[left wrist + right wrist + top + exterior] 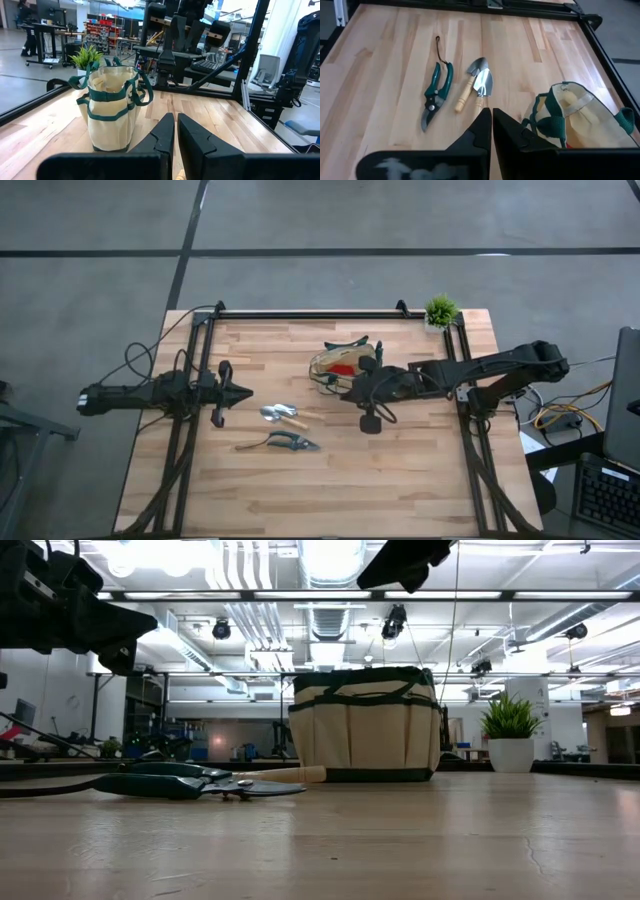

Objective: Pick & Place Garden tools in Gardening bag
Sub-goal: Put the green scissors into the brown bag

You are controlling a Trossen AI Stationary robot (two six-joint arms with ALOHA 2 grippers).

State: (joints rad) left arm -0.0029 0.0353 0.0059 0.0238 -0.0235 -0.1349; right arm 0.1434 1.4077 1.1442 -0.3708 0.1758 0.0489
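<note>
The tan gardening bag (pixel 338 363) with green trim stands upright on the table's far middle, also seen in the low view (pixel 365 725). A red item (pixel 343 367) lies inside it. My right gripper (pixel 345 389) hovers shut beside the bag's near rim (pixel 555 107), holding nothing. Two small silver-bladed trowels (pixel 476 86) with wooden handles and green-handled pruning shears (pixel 436 95) lie flat on the table left of the bag. My left gripper (pixel 250 391) waits at the table's left, level and shut, pointing toward the bag (pixel 112 110).
A small green potted plant (pixel 440 310) stands at the far right corner. A black frame rail (pixel 310 313) runs along the far edge, with rails down both sides. Bare wood lies across the near half of the table (pixel 330 490).
</note>
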